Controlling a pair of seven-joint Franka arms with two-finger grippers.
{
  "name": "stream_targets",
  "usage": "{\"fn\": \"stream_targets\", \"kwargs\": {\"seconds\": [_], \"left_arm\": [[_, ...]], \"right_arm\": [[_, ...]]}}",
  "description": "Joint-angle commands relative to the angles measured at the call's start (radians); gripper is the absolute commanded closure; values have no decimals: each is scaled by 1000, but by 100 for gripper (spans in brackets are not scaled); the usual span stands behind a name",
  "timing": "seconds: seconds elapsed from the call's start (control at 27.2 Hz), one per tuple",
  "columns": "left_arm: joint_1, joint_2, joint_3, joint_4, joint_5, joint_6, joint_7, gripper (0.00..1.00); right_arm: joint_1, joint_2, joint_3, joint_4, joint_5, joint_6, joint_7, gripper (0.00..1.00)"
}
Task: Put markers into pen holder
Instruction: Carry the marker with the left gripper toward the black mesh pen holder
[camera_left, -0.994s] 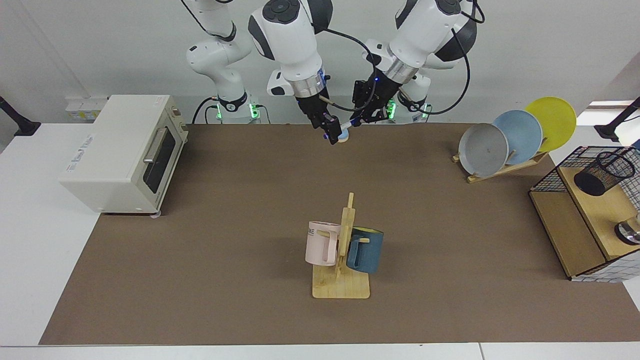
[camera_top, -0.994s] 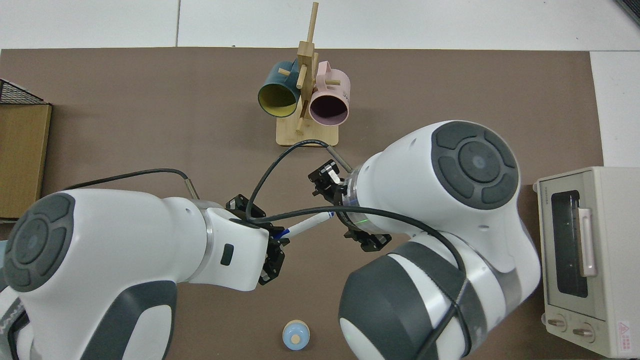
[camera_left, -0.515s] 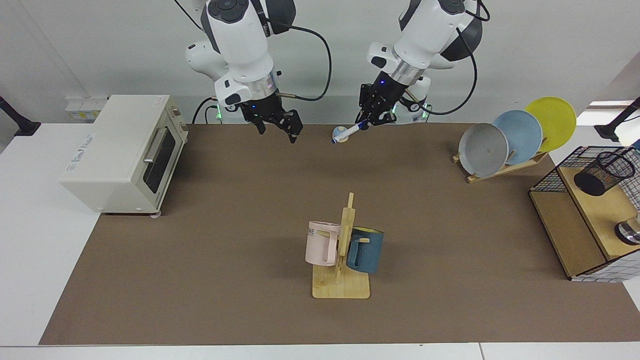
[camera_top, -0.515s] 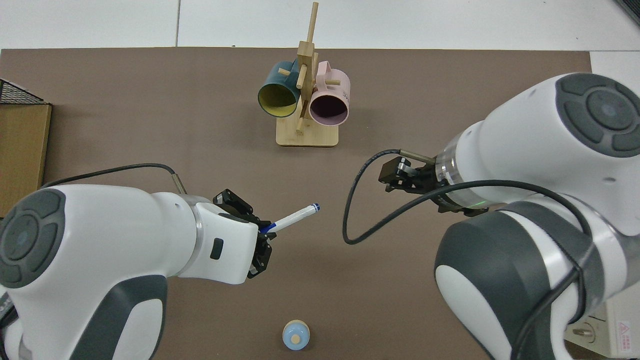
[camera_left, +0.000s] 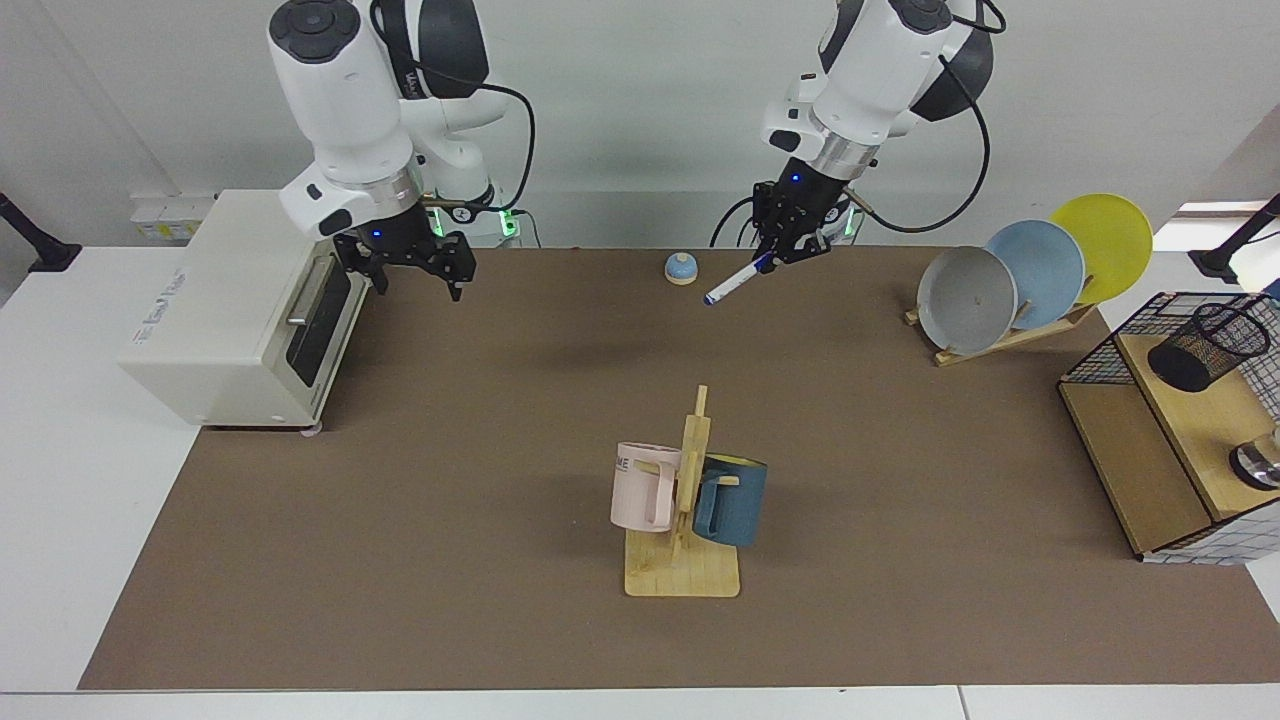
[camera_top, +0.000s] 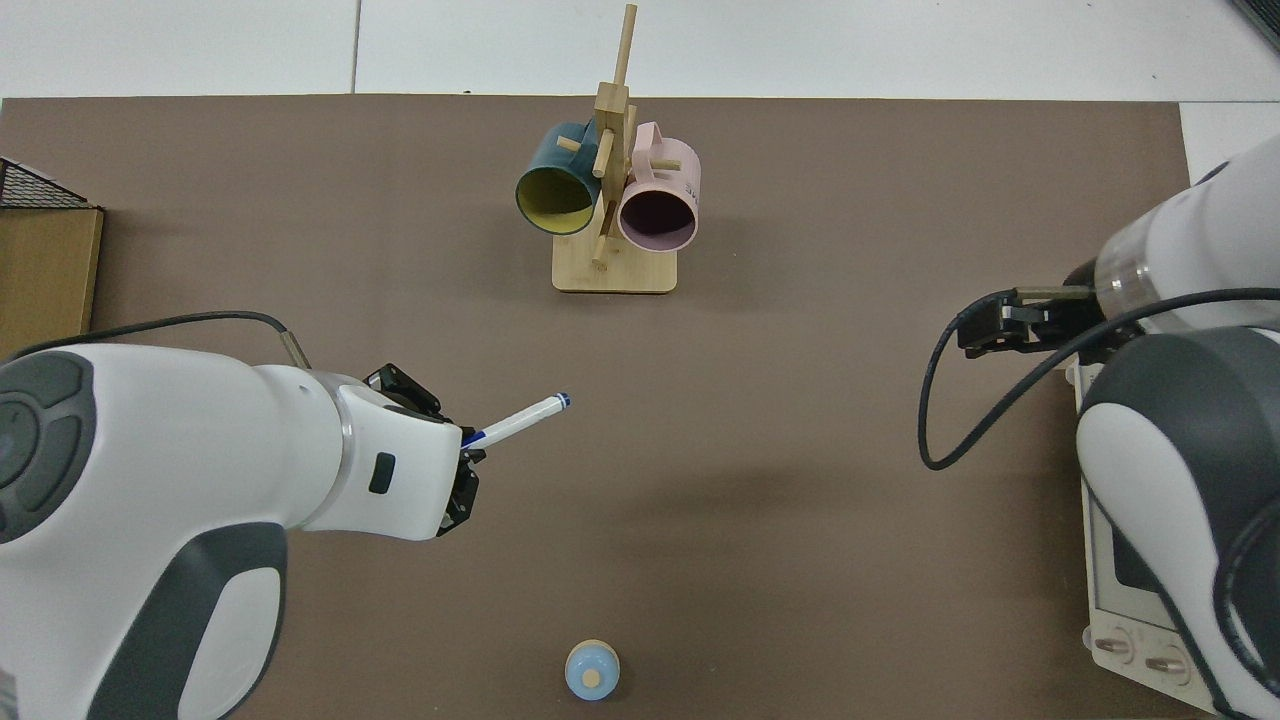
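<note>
Brown matting covers the table (camera_left: 420, 600). Left gripper (camera_left: 787, 243), raised above its far edge, pinches the marker (camera_left: 733, 281) by one blue end; it looks light, stiff and slick, best held mid-barrel. Pen holder (camera_left: 1207, 346) sits well apart. Right gripper (camera_left: 408, 262) moves away, fingers spread. Pink mug (camera_left: 642, 486) shows "ME"

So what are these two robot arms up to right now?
The left gripper is holding a whiteboard marker by one end, in the air above the brown mat near the back of the table. The marker is meant to go into the black mesh pen holder, which sits on the wooden shelf at the table's edge, well away from the marker. The right gripper hangs open and empty beside the toaster oven; that arm is moving away.
</note>
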Motion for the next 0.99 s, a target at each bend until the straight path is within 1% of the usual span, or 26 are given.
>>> {"fn": "stream_targets", "kwargs": {"seconds": [0.0,0.07,0.18,0.29,0.37,0.44,0.55,0.66,0.77,0.96], "left_arm": [[40,-6,-3,-5,104,-43,22,100],[51,-1,-3,9,170,-72,42,100],[50,9,-3,37,309,-150,56,100],[57,9,-3,44,414,-182,73,100],[76,9,-3,47,462,-196,77,100],[97,11,-3,47,488,-196,109,100],[134,23,-3,67,529,-192,203,100],[162,54,-3,102,560,-190,275,100],[169,80,-3,139,618,-201,336,100],[172,83,-1,153,733,-228,445,100]], "right_arm": [[-69,-34,17,2,-25,-25,-34,0],[-87,-36,17,-3,-24,-25,-34,0],[-106,-36,17,-4,-25,-21,-34,0],[-113,-36,16,-4,-28,-15,-34,0],[-115,-36,16,-7,-37,-12,-42,0],[-127,-36,17,-9,-43,-10,-90,0],[-132,-36,16,-6,-43,-10,-172,0],[-146,-36,14,-1,-30,-10,-206,0],[-159,-39,16,-7,-20,16,-209,0],[-146,-43,16,-9,-20,27,-200,0]]}}
